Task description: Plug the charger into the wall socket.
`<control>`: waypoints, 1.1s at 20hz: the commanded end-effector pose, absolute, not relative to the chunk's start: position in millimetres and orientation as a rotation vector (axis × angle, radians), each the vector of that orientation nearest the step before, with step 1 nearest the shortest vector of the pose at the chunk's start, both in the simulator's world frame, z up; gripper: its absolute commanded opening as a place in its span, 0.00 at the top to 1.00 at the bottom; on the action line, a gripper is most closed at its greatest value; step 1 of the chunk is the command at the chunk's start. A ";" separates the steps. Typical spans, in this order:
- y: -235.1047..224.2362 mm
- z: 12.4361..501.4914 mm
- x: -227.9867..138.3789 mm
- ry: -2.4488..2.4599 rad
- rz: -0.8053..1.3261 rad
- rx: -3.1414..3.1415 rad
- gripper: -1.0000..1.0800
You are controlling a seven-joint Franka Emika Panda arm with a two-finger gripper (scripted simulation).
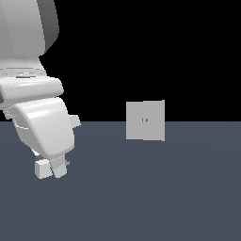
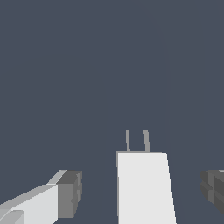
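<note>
The charger [image 2: 143, 186] is a small white block with two short grey prongs [image 2: 137, 141] on one end, lying on the dark floor in the wrist view. My gripper [image 2: 141, 192] is open around it. One dark-padded finger [image 2: 69, 194] stands on either side, each with a clear gap to the block. In the exterior view my gripper [image 1: 49, 168] hangs low at the exterior view's left, just above the floor, and I cannot tell the charger apart from the fingers there. The wall socket [image 1: 153, 128], an upright light-grey square plate with two tiny gold slots, stands further off to the exterior view's right.
The arm's large white wrist and hand [image 1: 42, 122] fill the exterior view's left. A flat dark grey-blue floor [image 1: 141, 197] stretches between the gripper and the socket, with black background behind.
</note>
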State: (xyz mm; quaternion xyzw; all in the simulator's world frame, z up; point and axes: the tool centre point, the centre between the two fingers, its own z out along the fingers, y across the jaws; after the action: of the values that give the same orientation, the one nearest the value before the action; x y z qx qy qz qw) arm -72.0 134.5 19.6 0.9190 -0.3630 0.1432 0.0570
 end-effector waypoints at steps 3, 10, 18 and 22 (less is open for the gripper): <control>134.8 12.0 -71.3 -1.102 0.435 2.787 0.04; 134.8 11.7 -71.2 -1.102 0.435 2.787 1.00; 132.7 12.9 -71.4 -1.096 0.437 2.790 1.00; 124.3 17.2 -73.0 -1.067 0.439 2.804 1.00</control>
State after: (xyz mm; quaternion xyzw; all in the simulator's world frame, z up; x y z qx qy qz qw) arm -72.6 128.1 15.3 0.9221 -0.3548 0.1441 0.0553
